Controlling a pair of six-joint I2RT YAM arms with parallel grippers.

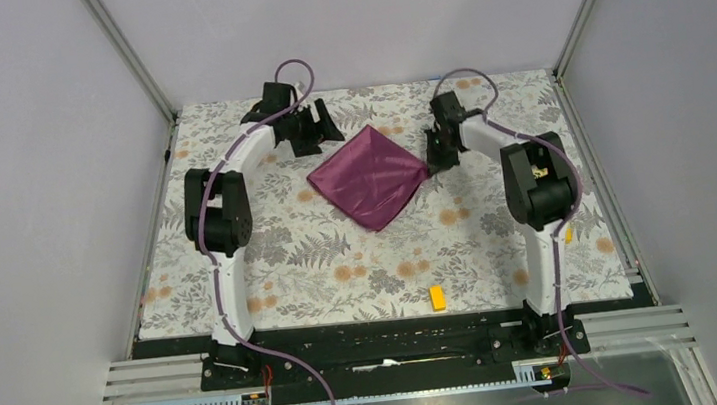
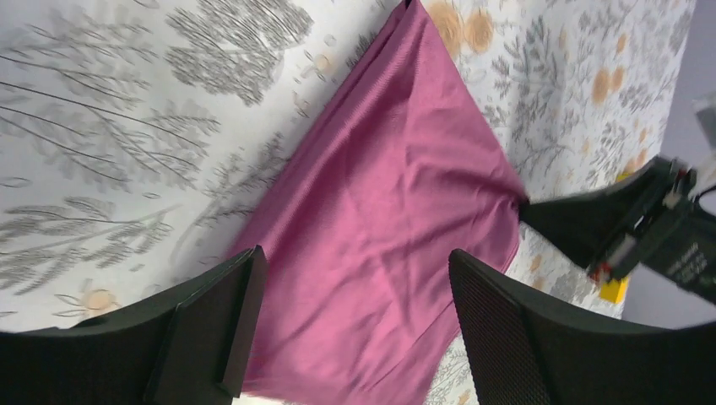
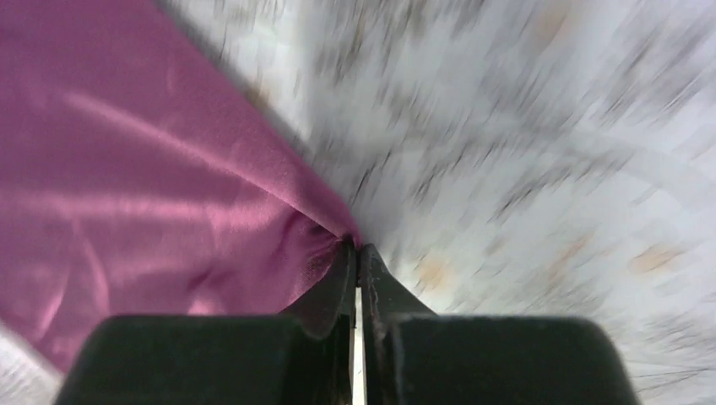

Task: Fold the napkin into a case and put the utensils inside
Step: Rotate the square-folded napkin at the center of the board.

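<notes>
Top external view: the napkin (image 1: 370, 176) is being shown as a flat diamond on the patterned bench (image 1: 341, 265), in the upper centre of the frame, between the two arms. Its right-hand corner is being pinched by the right jaws, which are being pressed fully shut on the cloth. In the right wrist view the fabric is being gathered into small puckers at the closed tips, at the lower centre of the frame. The left jaws are being held wide apart with nothing gripped. In the left wrist view the cloth is being framed between them along the bottom edge. No narrow band is being formed yet, so the case is judged to be barely begun. The utensils are not being shown in any view, and placing them inside is judged to be left entirely. A yellow block (image 1: 437, 298) is being shown at the lower centre, well apart from the cloth.
</notes>
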